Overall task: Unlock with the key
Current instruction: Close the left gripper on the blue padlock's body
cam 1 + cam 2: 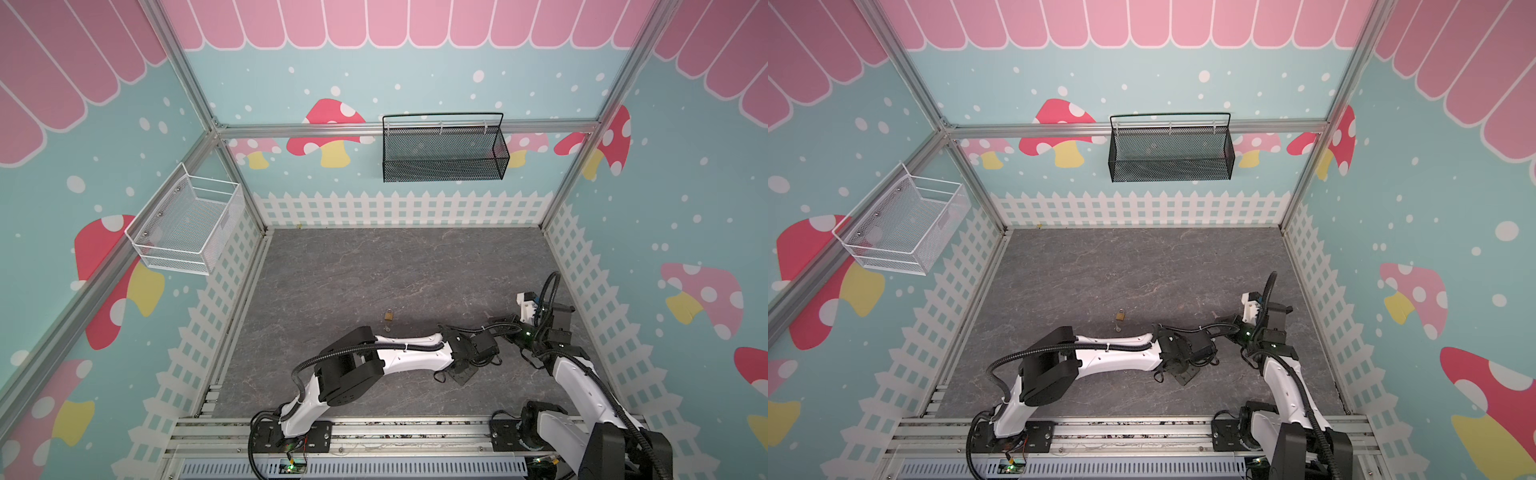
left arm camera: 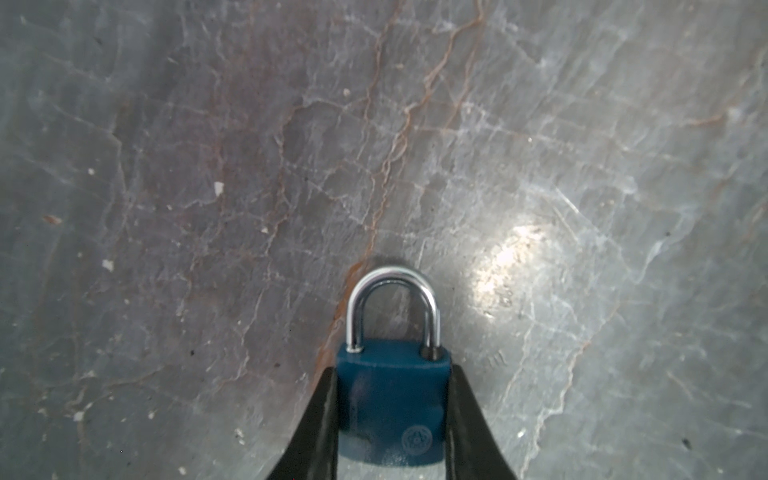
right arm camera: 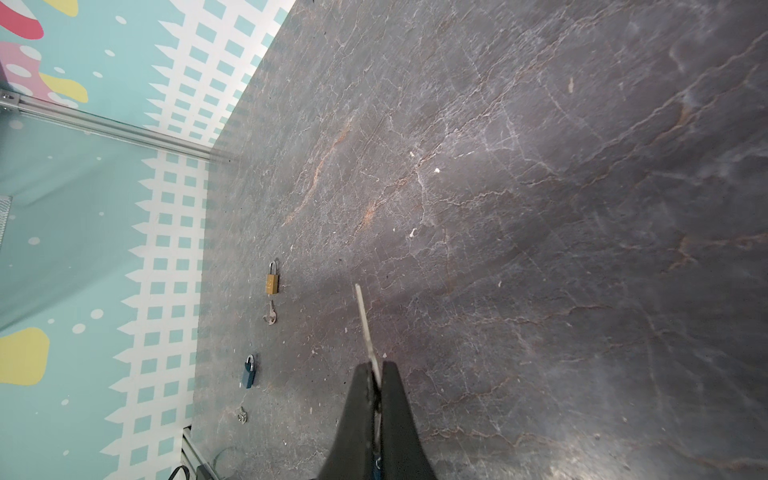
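Gripping key (image 3: 365, 324), right end effector (image 3: 376, 368), grey tabletop (image 3: 540, 208), mushroom-print walls (image 1: 415, 83)

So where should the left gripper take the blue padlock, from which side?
Grip the blue padlock by its body, across the two narrow side faces, from the base end, as the left gripper sits. Those faces are flat and parallel, and the shackle is left free. But the base faces the gripper, so the key in the right gripper may lack room there.
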Robot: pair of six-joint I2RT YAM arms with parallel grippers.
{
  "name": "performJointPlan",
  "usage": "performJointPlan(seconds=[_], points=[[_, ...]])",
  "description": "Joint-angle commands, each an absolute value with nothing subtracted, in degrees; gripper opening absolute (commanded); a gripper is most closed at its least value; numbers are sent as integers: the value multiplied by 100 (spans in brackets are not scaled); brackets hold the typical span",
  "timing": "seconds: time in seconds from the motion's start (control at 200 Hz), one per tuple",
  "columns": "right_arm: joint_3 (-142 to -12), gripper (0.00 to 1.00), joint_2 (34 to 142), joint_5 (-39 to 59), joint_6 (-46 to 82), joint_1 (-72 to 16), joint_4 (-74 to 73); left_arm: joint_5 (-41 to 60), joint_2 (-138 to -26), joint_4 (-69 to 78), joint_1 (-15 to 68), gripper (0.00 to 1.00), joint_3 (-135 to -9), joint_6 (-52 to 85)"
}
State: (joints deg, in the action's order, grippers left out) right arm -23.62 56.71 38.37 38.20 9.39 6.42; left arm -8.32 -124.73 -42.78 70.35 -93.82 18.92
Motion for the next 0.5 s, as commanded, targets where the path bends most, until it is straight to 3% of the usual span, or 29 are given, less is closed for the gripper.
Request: performJointPlan(seconds=[0.0, 0.165, 0.28, 0.495], points=[[-2540, 0, 5652, 3946, 3845, 960, 620, -783, -12661, -4672, 6970, 25, -9328, 2123], [-2613, 0, 5557, 4015, 3898, 955, 665, -955, -12245, -4581, 6898, 16, -9431, 2392], [-2754, 0, 5507, 4007, 3796, 957, 894, -1105, -11812, -4386, 6776, 0, -9333, 2780], [-2978, 0, 5440, 3924, 3678, 808, 1139, -1040, -10637, -3455, 6361, 0, -8454, 3991]])
